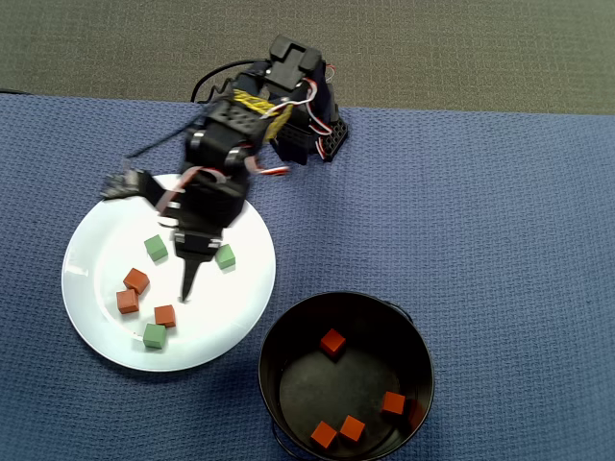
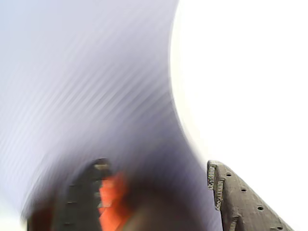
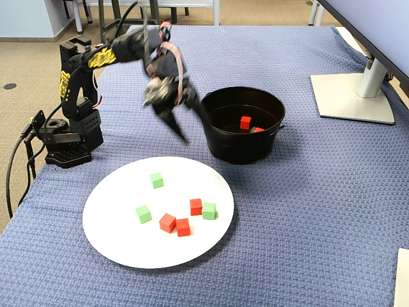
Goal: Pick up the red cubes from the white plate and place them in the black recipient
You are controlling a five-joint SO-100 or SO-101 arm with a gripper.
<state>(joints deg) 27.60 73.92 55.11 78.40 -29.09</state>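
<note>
Gripper fingers: closest to the wrist camera, a dark ridged finger (image 2: 240, 202) at lower right and a second blurred dark finger (image 2: 86, 197) at lower left, with an orange smear between them that is too blurred to name.
Red cubes on plate: three red cubes (image 3: 183, 227) lie close together in the lower middle of the white plate (image 3: 121, 249) in the fixed view; in the overhead view the same three (image 1: 128, 302) sit at the plate's lower left part.
Red cubes in pot: four red cubes (image 1: 333, 342) rest on the bottom of the black recipient (image 1: 279, 384) in the overhead view, one near the middle and three near the lower right wall (the fixed view shows only two of them (image 3: 245, 122)).
Green cubes: three green cubes (image 3: 156, 180) are spread on the same plate, one just beside a red cube.
Plate and pot: they stand near each other on the blue woven cloth (image 3: 307, 211), not touching.
Gripper: the gripper (image 1: 184, 293) hangs above the plate, tip pointing down, apart from all cubes; its fingers look narrow in the overhead view, but I cannot tell if it is closed or holding something.
Arm: the black arm (image 3: 83, 70) reaches from its base (image 3: 64, 144) at the cloth's edge.
Monitor stand: a white monitor stand (image 3: 351, 96) is at the far right in the fixed view.
</note>
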